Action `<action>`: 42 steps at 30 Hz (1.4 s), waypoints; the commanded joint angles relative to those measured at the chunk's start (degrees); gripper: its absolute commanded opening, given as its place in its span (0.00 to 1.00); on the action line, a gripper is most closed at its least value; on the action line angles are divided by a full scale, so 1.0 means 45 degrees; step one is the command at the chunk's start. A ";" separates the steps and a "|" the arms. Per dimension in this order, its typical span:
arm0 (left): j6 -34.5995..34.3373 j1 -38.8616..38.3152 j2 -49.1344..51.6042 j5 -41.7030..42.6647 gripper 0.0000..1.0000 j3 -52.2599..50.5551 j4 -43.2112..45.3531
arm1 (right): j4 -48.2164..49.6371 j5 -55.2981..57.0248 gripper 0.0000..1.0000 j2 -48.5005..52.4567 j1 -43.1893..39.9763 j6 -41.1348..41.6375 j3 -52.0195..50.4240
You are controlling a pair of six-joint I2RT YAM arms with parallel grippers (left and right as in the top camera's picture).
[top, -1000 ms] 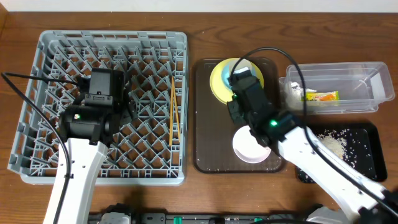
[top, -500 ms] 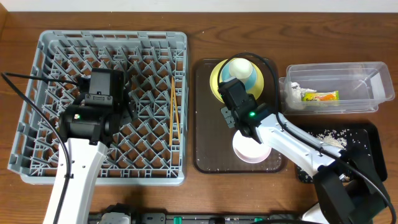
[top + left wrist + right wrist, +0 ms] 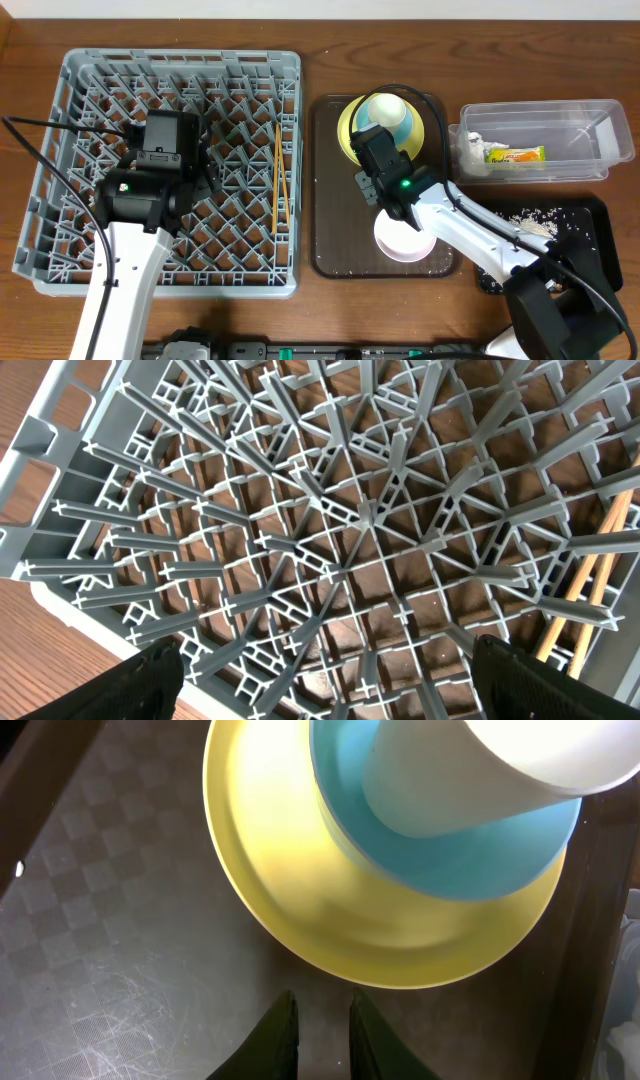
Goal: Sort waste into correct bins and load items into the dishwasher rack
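The grey dishwasher rack (image 3: 80,70) fills the left of the table, with the wooden chopsticks (image 3: 279,180) lying in its right part. My left gripper (image 3: 325,670) hangs wide open over the rack's lattice (image 3: 340,530), nothing between its fingers; the chopsticks (image 3: 590,580) are off to its right. The yellow plate (image 3: 350,130) lies on the brown tray (image 3: 335,220) with the light blue bowl (image 3: 393,112) standing on it and the white cup in the bowl. My right gripper (image 3: 322,1010) hovers just short of the plate's rim (image 3: 300,910), fingers a narrow gap apart and empty. The white bowl (image 3: 405,240) sits under the right forearm.
The clear tub (image 3: 560,120) at the right holds the yellow-green wrapper (image 3: 515,154) and the white napkin (image 3: 470,150). In front of it, the black tray (image 3: 590,215) holds pale food scraps (image 3: 535,235). The right arm crosses above the bowl and the black tray.
My right gripper has moved down, uncovering the cup. It has held still for the last half second. The left arm has not moved.
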 commanded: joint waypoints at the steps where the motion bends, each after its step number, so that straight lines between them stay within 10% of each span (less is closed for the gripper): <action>1: -0.0073 0.0053 0.0024 -0.0257 0.93 -0.0068 -0.0068 | 0.0039 0.0155 0.18 0.0087 -0.0107 -0.0073 0.0126; 7: -0.0073 0.0053 0.0024 -0.0257 0.93 -0.0068 -0.0068 | 0.0039 0.0151 0.34 0.0087 -0.0107 -0.0073 0.0117; 32: -0.0073 0.0053 0.0024 -0.0257 0.93 -0.0068 -0.0068 | 0.1039 0.0408 0.44 0.2059 -0.0117 -0.0418 0.0063; 42: -0.0073 0.0053 0.0024 -0.0257 0.93 -0.0068 -0.0068 | 0.0889 0.0408 0.33 0.2055 -0.0102 -0.0423 0.0063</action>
